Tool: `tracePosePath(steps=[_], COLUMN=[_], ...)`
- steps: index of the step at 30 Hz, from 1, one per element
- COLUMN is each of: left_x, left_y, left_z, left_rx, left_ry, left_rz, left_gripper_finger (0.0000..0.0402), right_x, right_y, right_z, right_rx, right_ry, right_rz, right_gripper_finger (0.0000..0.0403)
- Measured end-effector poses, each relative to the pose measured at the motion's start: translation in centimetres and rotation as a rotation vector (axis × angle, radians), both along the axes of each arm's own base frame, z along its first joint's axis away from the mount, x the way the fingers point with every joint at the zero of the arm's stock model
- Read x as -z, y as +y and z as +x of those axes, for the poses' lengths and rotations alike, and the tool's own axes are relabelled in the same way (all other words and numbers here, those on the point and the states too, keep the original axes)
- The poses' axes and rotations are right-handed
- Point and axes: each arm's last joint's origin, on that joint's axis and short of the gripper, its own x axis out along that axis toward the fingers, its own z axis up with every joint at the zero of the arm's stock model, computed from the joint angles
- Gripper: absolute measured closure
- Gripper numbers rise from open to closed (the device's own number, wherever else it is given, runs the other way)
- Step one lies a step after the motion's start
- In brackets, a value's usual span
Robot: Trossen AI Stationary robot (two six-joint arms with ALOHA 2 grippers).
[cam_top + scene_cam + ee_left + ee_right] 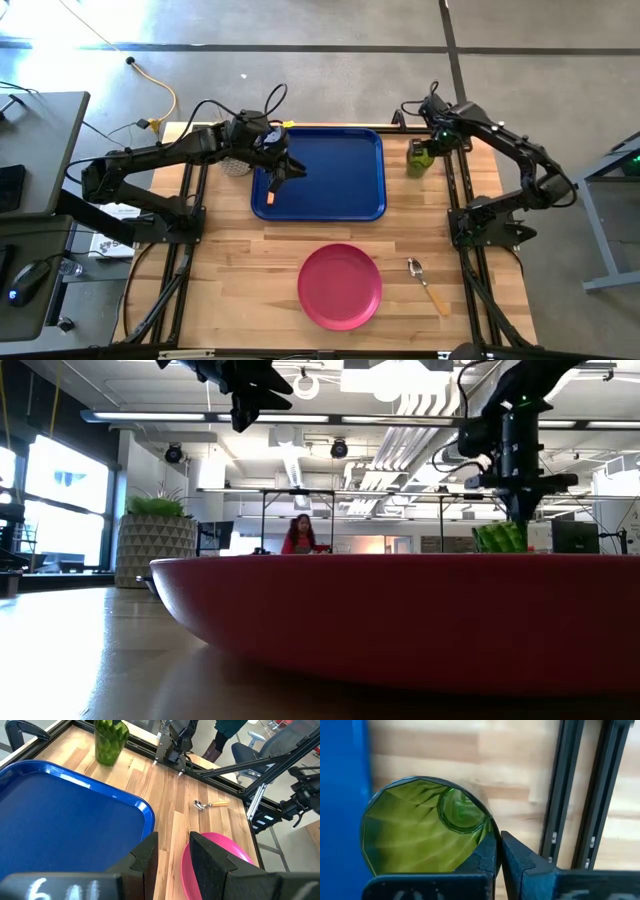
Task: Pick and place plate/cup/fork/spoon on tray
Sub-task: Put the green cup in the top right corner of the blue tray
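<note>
The blue tray (340,190) lies at the table's far middle. My left gripper (172,857) hangs open above the tray's left part (283,170). Under it an orange handle end (270,197), seemingly the fork's, lies on the tray; the rest is hidden. Right of the tray stands the green cup (419,158), and my right gripper (497,847) is shut on it from above. The pink plate (340,287) rests on the table's near middle, and the spoon (428,285) lies to its right. My right gripper pinches the cup's wall at the rim (489,827), one finger inside the cup and one outside, on the side away from the tray. The fingers point straight down. The cup stays upright (500,538); whether its base is on the table I cannot tell.
Black frame rails (462,190) run along the table beside the cup, by the right arm's base. A pale pot (236,165) sits under the left arm at the tray's left. Bare wood (230,260) lies between tray and plate. A person (300,535) sits far behind the table.
</note>
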Motion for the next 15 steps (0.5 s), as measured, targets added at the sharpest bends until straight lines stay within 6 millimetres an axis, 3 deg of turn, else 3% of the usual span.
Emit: tracePosePath(steps=[15], left_x=[0.0], left_y=[0.0], left_z=[0.0], left_rx=[0.0], left_ry=[0.0], left_rz=[0.0], left_gripper_finger=[0.0302], right_x=[-7.9], right_y=[-0.9], right_z=[2.4], right_rx=[-0.039], right_ry=[-0.183], right_rz=[-0.241], right_gripper_finger=[0.0402])
